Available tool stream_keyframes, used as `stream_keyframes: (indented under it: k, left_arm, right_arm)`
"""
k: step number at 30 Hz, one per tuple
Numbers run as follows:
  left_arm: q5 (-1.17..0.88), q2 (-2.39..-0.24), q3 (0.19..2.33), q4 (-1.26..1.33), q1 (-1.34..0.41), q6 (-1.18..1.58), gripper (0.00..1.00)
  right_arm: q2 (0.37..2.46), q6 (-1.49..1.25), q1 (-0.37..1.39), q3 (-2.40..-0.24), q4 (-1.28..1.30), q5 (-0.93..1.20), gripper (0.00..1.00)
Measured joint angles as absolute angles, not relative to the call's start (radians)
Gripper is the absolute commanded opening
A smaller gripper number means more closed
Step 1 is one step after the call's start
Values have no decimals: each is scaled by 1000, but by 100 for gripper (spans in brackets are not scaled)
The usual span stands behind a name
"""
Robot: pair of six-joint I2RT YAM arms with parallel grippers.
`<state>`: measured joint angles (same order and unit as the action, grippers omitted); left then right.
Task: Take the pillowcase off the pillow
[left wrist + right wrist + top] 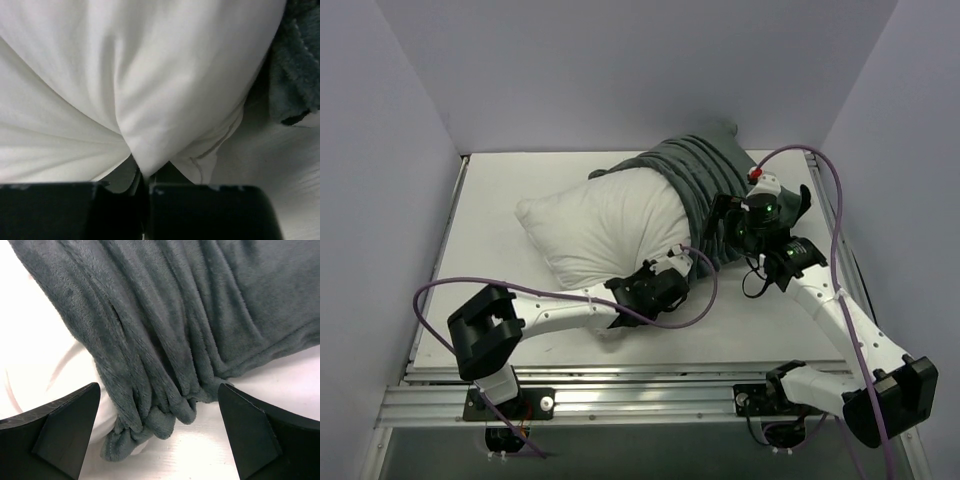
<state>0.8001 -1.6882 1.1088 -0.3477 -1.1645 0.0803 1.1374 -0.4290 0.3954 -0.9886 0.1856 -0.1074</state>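
The white pillow [605,225] lies across the middle of the table, its right end still inside the grey-green pillowcase [695,175], which is bunched in folds toward the back right. My left gripper [675,268] is shut on a pinch of the pillow's white fabric [142,160] at its near edge, beside the pillowcase hem [297,90]. My right gripper [728,238] hovers open over the bunched lower hem of the pillowcase [165,410], its fingers [60,430] on either side, touching nothing. No zebra stripes show.
White walls close in the table [480,190] at the back and both sides. A purple cable [820,170] loops over the right edge. Bare tabletop [210,450] lies just in front of the hem.
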Motion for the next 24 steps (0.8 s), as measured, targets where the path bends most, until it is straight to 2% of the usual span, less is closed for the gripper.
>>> stream_keyframes:
  k: [7,14,17,20,24]
  left_arm:
    - [720,-1691,1359,-560,-1143,91,2]
    - [445,-1714,2007,-855,-1090,97,2]
    - [262,-1691,2171,-908,-1014,160,2]
    - [65,-1583,2120,-907,-864,271,2]
    - [-94,-1348,1727,-772,-572,447,2]
  right_arm:
    - [1037,-422,387,-1005,215,-167,99]
    - [933,-416,387,-1147,242,-308,98]
    - [897,-402,387,-1211,234,-337,98]
    - [893,-386,387,-1266,226,-334,97]
    - [935,-368,387,-1283,215,-276,96]
